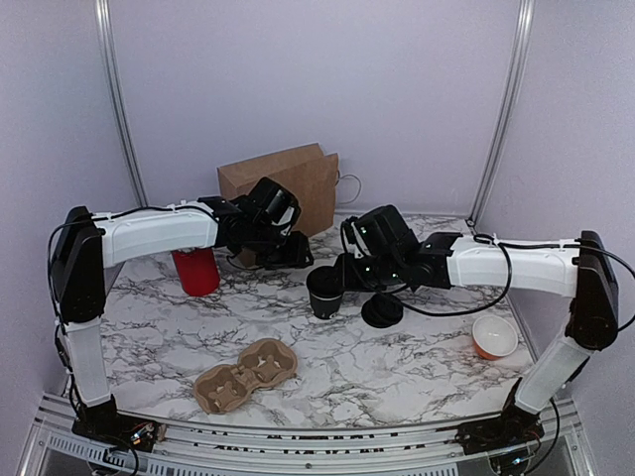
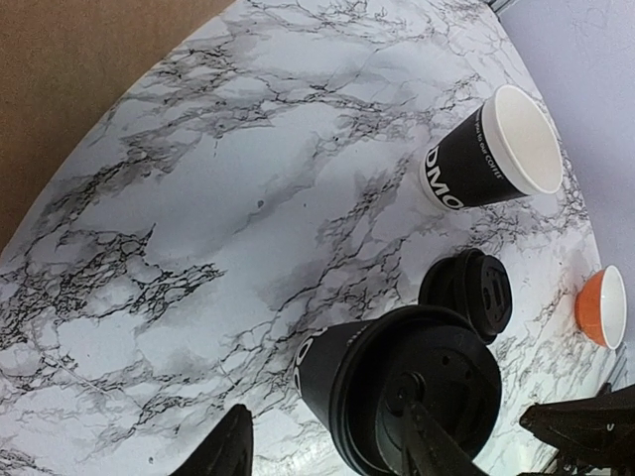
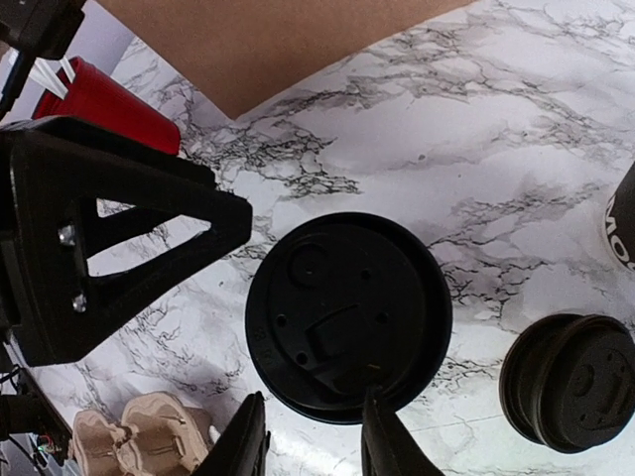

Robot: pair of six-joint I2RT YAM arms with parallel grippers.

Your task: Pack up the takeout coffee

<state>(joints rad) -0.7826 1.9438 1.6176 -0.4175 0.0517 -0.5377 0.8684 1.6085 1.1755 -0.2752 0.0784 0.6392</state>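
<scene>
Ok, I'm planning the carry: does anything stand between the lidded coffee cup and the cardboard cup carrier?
Nothing visible does: only bare table lies between the lidded coffee cup and the cup carrier. The loose lid sits on the cup's other side.

**Crowded Centre, Open Front**

The lidded cup (image 1: 325, 293) is hemmed in — left claw (image 1: 296, 256) close on one side, right claw (image 3: 316, 431) over its lid, a loose lid (image 1: 382, 310) just beside. Bare counter (image 1: 397, 377) lies open between the cup carrier (image 1: 246, 374) and the orange bowl (image 1: 493, 337); the paper bag (image 1: 283, 183) walls the back.
</scene>
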